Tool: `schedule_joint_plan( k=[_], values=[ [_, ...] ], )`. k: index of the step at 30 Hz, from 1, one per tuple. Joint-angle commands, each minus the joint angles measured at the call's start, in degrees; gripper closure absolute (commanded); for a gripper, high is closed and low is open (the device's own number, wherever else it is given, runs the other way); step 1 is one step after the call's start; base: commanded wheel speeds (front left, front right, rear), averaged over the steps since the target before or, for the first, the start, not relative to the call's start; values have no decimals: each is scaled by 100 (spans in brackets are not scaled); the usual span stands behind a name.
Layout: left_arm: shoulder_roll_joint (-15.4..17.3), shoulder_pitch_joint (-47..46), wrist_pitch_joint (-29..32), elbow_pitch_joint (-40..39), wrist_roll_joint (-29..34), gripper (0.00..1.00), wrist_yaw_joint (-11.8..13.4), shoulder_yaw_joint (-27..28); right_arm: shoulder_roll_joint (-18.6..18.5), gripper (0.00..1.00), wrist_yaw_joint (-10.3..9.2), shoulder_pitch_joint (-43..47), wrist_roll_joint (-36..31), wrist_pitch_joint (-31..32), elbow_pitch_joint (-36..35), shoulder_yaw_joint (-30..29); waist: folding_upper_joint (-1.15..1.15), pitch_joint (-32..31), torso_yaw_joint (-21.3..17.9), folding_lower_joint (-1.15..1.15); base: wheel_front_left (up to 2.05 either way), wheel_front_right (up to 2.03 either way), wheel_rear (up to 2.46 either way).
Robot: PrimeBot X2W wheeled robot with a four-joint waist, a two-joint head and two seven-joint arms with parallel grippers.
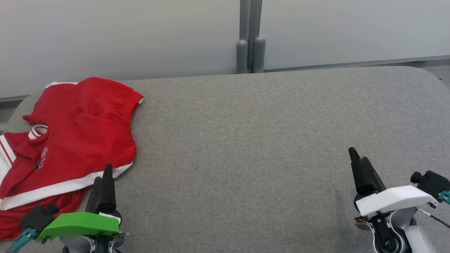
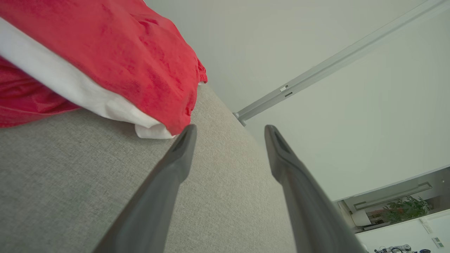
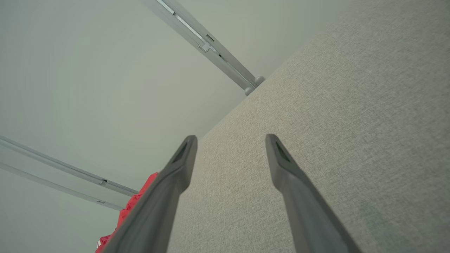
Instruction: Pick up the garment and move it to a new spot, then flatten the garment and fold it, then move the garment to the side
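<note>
Garment [image 1: 81, 123] of rumpled red fabric, white bands, woven grey tabletop [image 1: 246, 140]

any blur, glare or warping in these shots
Head view: sharp, evenly lit, faint shadow beside the right end effector on the table. Left wrist view: wide-angle slant, near fingers soft, garment crisp. Right wrist view: same slant, washed wall.

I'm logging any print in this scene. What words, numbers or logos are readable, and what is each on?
White lettering on the red garment: sideways and creased, not readable.
Dark print beside it on the same cloth: too blurred to read.
Tiny mark on the white cover behind the right pincer: too small to read.
No text here reads clearly.
</note>
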Motion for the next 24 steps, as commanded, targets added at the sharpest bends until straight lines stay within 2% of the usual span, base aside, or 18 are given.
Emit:
schedule_joint_plan(
  k=[1, 12, 24],
  values=[
    [74, -19, -51, -92, 242, 0, 11, -7, -54, 0, 11, -41, -234, -68, -91, 41, 19, -2, 2, 0, 0, 0, 0],
    [195, 113, -253, -133, 1359, 0, -38, -101, -68, 0, 12, 73, -1250, -306, -77, 193, 25, -21, 10, 0, 0, 0, 0],
    [380, 240, -447, -166, 2308, 0, -63, -214, -114, 0, 14, 134, -2165, -534, -24, 282, 32, -11, -16, 0, 0, 0, 0]
  ],
)
